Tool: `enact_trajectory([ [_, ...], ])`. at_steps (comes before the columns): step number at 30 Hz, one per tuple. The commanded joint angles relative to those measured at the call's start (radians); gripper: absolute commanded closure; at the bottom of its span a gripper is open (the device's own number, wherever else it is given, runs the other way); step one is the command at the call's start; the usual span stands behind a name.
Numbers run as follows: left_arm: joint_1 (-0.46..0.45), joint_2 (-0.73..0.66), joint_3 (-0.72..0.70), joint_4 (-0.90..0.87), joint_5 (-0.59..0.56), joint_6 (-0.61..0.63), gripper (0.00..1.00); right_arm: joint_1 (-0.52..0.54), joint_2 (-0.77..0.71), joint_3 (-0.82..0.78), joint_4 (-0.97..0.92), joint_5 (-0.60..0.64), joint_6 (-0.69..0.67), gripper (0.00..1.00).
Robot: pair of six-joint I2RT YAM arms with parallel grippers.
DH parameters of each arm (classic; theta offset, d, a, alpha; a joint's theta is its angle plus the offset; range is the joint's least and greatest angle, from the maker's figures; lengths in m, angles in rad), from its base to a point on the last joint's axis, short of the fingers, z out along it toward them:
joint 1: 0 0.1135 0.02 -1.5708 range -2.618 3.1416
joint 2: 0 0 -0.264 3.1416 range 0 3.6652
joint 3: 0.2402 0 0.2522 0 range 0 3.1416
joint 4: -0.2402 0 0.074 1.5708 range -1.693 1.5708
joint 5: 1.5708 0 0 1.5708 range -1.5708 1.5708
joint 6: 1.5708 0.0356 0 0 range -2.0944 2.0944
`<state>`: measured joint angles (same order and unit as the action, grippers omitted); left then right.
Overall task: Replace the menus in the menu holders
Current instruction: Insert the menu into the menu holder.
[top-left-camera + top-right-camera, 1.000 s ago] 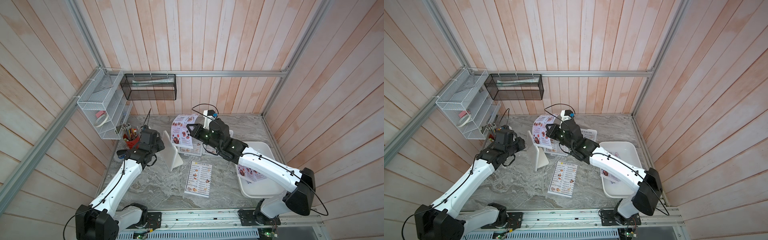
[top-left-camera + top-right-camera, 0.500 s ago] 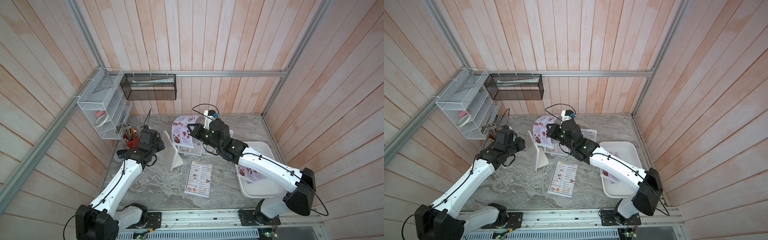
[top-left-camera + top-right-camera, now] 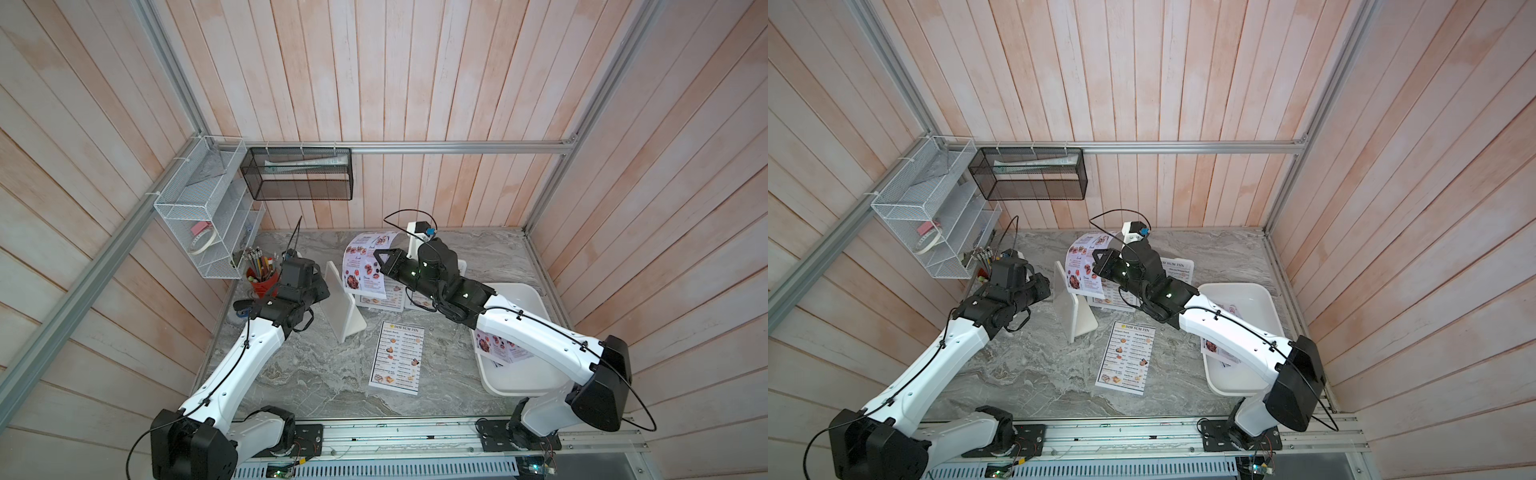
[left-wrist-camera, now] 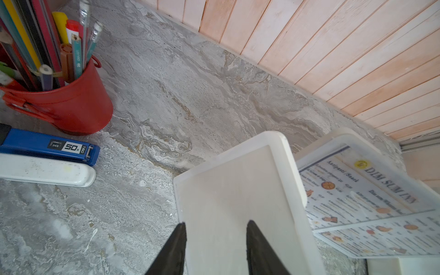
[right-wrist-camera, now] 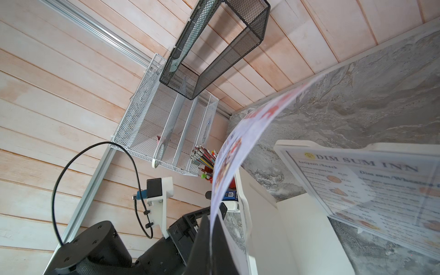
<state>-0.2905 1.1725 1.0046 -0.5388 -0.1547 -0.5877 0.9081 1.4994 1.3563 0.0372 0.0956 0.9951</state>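
Your right gripper (image 3: 379, 261) sits just below mid-frame in both top views, its fingers pinched tight on the lilac menu (image 3: 358, 270). The sheet is clear of the table and curls up toward the back wall. It hangs just right of the empty holder (image 3: 343, 299), which stands tilted at centre frame with its wedge back on the table. In the right wrist view the sheet's edge runs close along that holder's rim; you can't tell whether they touch. Your left gripper (image 4: 215, 228) comes in from the left of the holder with its fingers partly spread and nothing between them. The tips sit at the holder's bare face near one edge, and whether they touch it is unclear. Behind the right arm, two filled holders (image 4: 357, 190) show white menus headed "DIM SUM INN". Another white menu (image 3: 397, 358) lies flat on the table, below centre. At the lower right the tray (image 3: 528, 299) holds more lilac sheets (image 3: 500, 348), partly under the right arm. The red pencil cup (image 4: 71, 102) and a blue stapler (image 4: 47, 147) stand at the table's left edge.
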Motion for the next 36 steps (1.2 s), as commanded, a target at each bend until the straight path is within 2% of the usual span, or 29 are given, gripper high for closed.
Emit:
enact_trajectory([
  [1,-0.004,0.003,0.025,-0.006,0.001,0.002,0.56,-0.005,-0.019,-0.010,0.009,-0.004,-0.002,1.00],
  [15,-0.007,0.010,0.031,-0.004,0.007,0.005,0.56,-0.011,-0.037,0.012,0.008,0.023,-0.042,1.00],
  [36,-0.009,0.016,0.039,-0.010,-0.005,0.008,0.56,-0.011,-0.011,-0.004,0.014,-0.022,-0.020,1.00],
])
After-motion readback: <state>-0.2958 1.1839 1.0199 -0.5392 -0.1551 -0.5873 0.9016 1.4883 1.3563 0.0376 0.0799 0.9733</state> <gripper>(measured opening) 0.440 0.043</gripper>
